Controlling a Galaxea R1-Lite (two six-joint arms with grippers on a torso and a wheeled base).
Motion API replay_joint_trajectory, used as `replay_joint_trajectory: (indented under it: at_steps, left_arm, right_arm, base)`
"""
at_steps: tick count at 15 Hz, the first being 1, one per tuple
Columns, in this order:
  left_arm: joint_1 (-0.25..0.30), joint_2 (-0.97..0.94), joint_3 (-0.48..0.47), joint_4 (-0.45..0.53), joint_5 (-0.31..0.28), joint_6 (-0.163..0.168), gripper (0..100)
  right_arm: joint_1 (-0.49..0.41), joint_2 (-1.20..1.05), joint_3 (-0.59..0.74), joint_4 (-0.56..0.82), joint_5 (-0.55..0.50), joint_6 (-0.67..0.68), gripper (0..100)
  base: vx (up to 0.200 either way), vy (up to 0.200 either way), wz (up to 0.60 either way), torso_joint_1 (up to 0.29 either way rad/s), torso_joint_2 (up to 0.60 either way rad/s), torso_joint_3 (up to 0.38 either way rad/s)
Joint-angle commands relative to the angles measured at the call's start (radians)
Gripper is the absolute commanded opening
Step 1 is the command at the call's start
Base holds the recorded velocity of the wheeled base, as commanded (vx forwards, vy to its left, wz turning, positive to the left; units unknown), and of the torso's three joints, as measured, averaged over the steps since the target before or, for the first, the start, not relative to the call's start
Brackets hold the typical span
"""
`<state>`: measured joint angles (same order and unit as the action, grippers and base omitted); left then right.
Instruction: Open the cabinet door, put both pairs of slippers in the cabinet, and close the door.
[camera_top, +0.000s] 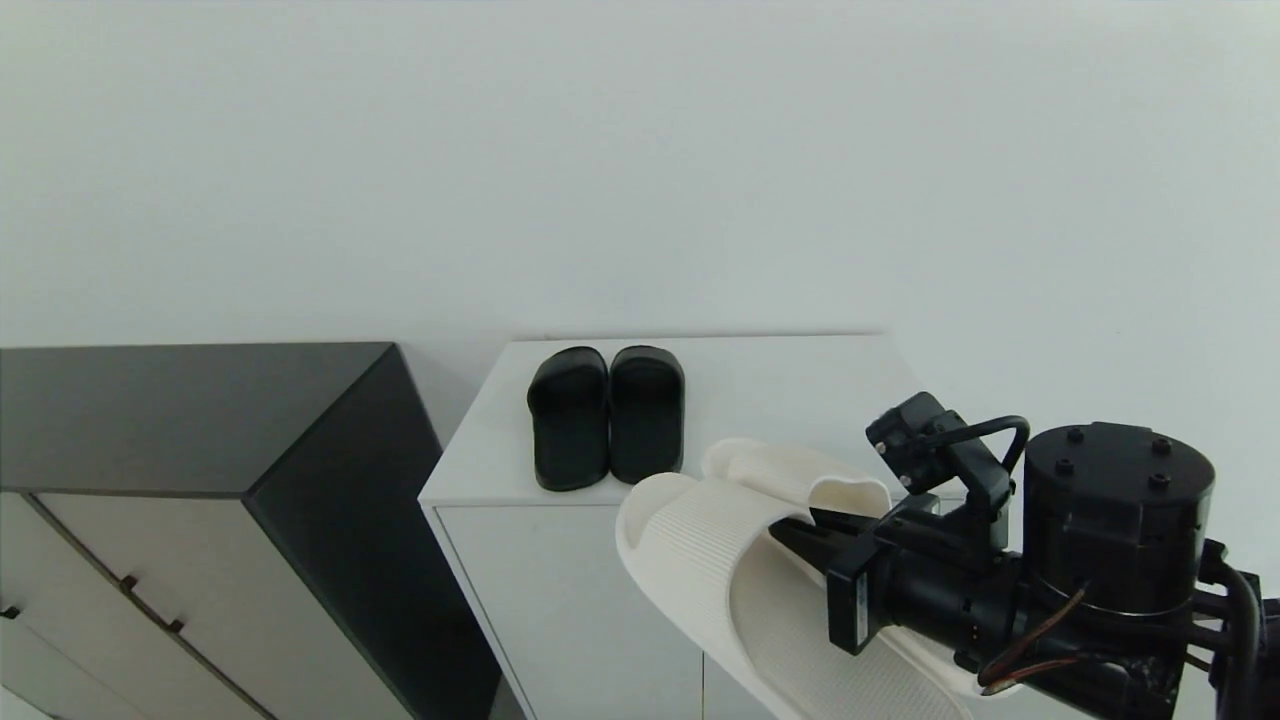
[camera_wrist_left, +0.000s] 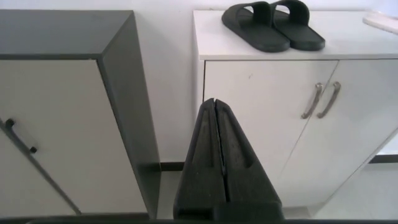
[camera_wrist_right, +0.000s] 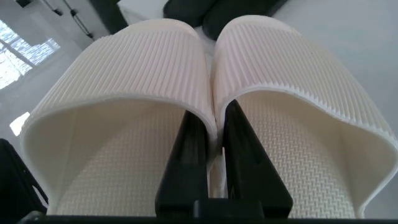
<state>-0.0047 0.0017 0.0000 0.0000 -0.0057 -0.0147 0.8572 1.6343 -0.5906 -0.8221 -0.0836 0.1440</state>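
A pair of black slippers (camera_top: 606, 415) lies side by side on top of the white cabinet (camera_top: 560, 590); both also show in the left wrist view as black slippers (camera_wrist_left: 273, 23) above the cabinet's two shut doors with metal handles (camera_wrist_left: 321, 100). My right gripper (camera_top: 815, 535) holds a pair of white ribbed slippers (camera_top: 720, 560) in the air, in front of the cabinet's top edge. In the right wrist view its fingers (camera_wrist_right: 239, 149) pinch the two inner walls of the white slippers (camera_wrist_right: 155, 81) together. My left gripper (camera_wrist_left: 216, 143) is shut on nothing, low in front of the cabinet.
A dark grey cabinet (camera_top: 200, 440) with pale doors and dark handles (camera_wrist_left: 18, 135) stands left of the white one, with a narrow gap between them. A plain white wall rises behind both.
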Motion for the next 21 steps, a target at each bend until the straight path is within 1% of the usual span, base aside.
replay_joint_trajectory:
  at_steps: [1, 2, 4, 11, 14, 16, 21]
  left_arm:
    - [0.0, 0.0, 0.0, 0.0, 0.0, -0.001, 0]
    - [0.0, 0.0, 0.0, 0.0, 0.0, 0.001, 0]
    - [0.0, 0.0, 0.0, 0.0, 0.0, 0.001, 0]
    - [0.0, 0.0, 0.0, 0.0, 0.0, 0.001, 0]
    - [0.0, 0.0, 0.0, 0.0, 0.0, -0.001, 0]
    - [0.0, 0.0, 0.0, 0.0, 0.0, 0.005, 0]
    - [0.0, 0.0, 0.0, 0.0, 0.0, 0.005, 0]
  right_arm:
    - [0.003, -0.005, 0.003, 0.0, 0.008, 0.0, 0]
    - [0.003, -0.01, 0.017, 0.0, 0.021, -0.001, 0]
    - [0.003, -0.019, 0.031, 0.0, 0.048, -0.023, 0]
    - [0.014, -0.056, 0.068, -0.002, 0.139, -0.023, 0]
    - [0.013, -0.057, 0.077, -0.002, 0.156, -0.021, 0]
    - [0.011, -0.057, 0.086, -0.005, 0.159, -0.024, 0]
    - [0.011, -0.071, 0.111, -0.006, 0.168, -0.035, 0]
  base:
    - [-0.2, 0.0, 0.0, 0.002, 0.01, 0.002]
    - [-0.2, 0.0, 0.0, -0.007, 0.0, 0.007]
    - [0.0, 0.0, 0.0, 0.0, 0.0, 0.0]
    - [0.0, 0.0, 0.0, 0.0, 0.0, 0.0]
    - [0.0, 0.0, 0.0, 0.0, 0.0, 0.0]
    - [0.0, 0.0, 0.0, 0.0, 0.0, 0.0]
    - [0.0, -0.2, 0.0, 0.005, 0.0, 0.003]
